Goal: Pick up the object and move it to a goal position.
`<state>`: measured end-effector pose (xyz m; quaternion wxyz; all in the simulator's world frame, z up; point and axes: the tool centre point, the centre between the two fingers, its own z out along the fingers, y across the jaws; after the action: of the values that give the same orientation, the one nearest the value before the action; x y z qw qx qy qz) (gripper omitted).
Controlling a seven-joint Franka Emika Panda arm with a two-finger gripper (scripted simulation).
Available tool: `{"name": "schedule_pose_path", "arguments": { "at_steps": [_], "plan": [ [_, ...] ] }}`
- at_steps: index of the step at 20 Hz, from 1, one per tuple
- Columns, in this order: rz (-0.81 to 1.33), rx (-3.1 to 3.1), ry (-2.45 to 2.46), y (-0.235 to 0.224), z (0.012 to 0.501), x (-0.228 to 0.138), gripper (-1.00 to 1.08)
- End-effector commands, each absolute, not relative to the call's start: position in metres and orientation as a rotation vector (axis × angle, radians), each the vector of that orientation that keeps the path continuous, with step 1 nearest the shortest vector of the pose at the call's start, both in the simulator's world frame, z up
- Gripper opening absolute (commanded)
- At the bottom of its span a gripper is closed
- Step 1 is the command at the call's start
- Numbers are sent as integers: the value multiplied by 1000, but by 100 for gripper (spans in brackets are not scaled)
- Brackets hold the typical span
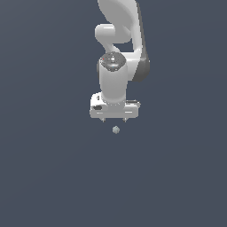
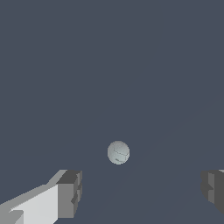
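Pincer [image 1: 114,119] (fingers spread wide) hovers just above the ball [image 1: 116,130].

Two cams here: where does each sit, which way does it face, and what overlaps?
Exterior view: off the arm, facing the white Panda arm; its white gripper hangs open above the tiny pale grey ball.
Wrist view: on the wrist, looking along the gripper past two grey fingertips at the ball on the dark grey floor.
Shared: the ball, the gripper's fingers, the floor.
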<state>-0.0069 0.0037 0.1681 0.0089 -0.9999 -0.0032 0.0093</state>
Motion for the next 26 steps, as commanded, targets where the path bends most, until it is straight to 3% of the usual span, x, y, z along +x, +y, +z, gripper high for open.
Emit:
{"name": "schedule_pose_path", "arguments": {
  "at_steps": [1, 11, 26],
  "plan": [
    [29, -3124, -10, 4, 168, -7, 100],
    [43, -3156, 29, -25, 171, -8, 100],
    [24, -3145, 145, -7, 128, -18, 100]
  ]
}}
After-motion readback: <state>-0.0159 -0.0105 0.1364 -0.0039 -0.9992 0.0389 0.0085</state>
